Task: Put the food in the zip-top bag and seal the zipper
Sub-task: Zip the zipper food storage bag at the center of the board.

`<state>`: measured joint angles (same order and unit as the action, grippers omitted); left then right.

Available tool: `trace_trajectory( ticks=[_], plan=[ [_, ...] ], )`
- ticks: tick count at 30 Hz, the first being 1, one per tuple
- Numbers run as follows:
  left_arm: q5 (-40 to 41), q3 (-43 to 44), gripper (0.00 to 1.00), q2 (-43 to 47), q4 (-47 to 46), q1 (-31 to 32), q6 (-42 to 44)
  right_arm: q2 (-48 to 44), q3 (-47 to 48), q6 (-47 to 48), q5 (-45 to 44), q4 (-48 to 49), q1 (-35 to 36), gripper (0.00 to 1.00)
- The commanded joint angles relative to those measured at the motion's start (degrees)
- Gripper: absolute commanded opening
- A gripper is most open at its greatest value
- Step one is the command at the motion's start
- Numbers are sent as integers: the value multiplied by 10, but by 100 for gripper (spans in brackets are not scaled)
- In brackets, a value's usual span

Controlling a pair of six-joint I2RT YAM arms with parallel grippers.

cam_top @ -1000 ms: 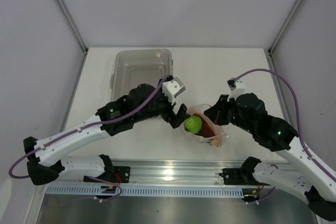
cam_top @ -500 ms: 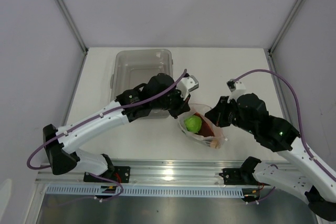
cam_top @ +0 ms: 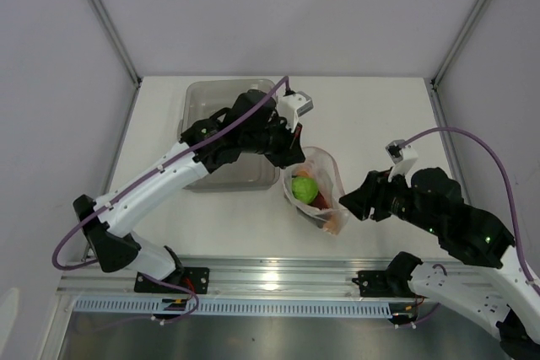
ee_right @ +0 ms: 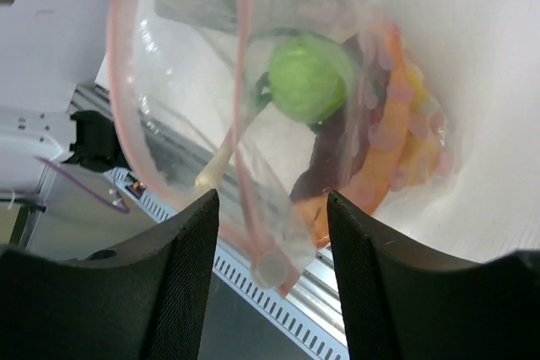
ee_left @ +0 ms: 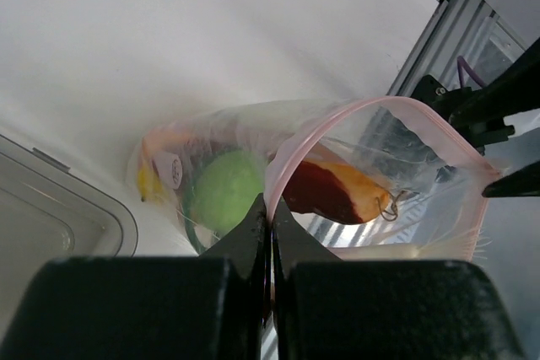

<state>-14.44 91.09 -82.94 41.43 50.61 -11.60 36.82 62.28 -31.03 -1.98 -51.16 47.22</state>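
The bag point(cam_top: 317, 176) sits near the front edge of the table point(cam_top: 380, 115), just beside the bin point(cam_top: 221, 100). The food is inside it: the lime point(cam_top: 305, 189), the red slice point(ee_left: 316, 194) and some orange bits point(ee_right: 384, 153) low down.

The left claw point(ee_left: 270, 212) is pinched tight on the zipper point(ee_left: 337, 112) at one spot. The right claw point(ee_right: 272, 200) is open with nothing in it, and the bag is right in front of it.

The bag's mouth is wide open, like a big pink ring. I think these things could go wrong:

- Only one spot of the zipper is held, and it is thin and slippy. If the left claw pulls hard, the zipper might slide out and the bag would flop down
- If the bag gets tipped with its mouth open like this, the lime is round and could roll right out
- The bag is close to the table's front edge, so a push from the right claw could shove it off
- If the right claw shuts in the wrong place, it may grab the soft side or just one lip of the zipper. Then the two lips won't line up and the bag won't shut well
- The bag is crinkly and bends, so the zipper may twist when it gets pressed
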Motion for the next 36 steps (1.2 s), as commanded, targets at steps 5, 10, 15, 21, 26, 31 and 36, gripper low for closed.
trace_trajectory(
  ticks=[5,10,15,21,26,31,36],
  plan=[
    [-34,45,1,-24,10,0,-21,-12,7,33,56,-47,1,52],
    [-38,49,1,-28,11,-3,-21,-8,-1,45,68,-42,3,48],
    [-41,59,1,-37,15,-8,-19,-7,1,65,101,-54,9,48],
    [-49,62,1,-42,15,-10,-19,-4,2,84,126,-70,13,53],
    [-51,61,1,-44,17,-11,-18,-13,-4,91,143,-79,18,53],
    [-51,59,1,-43,17,-12,-17,-10,-26,88,145,-60,21,52],
    [-60,55,1,-42,16,-12,-18,7,-60,73,69,-3,24,35]
  ],
)
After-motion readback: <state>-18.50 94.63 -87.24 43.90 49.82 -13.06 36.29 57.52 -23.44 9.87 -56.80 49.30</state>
